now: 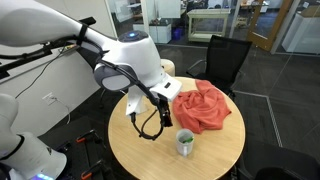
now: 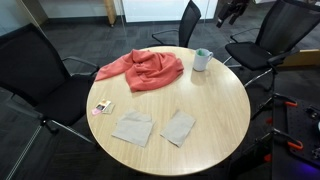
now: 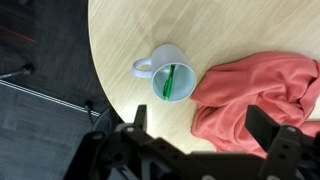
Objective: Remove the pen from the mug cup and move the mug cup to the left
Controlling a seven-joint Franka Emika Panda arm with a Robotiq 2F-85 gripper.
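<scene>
Our gripper (image 3: 203, 128) hangs wide open and empty above the table (image 3: 200, 25), so we're on the approach for step one. Below it the mug cup (image 3: 186, 62) stands near the table edge, pen (image 3: 170, 82) leaning inside, red cloth (image 3: 255, 95) just beside. Next we'd drop, centre on the pen's top end, pinch and lift straight so the mug cup stays put.
</scene>
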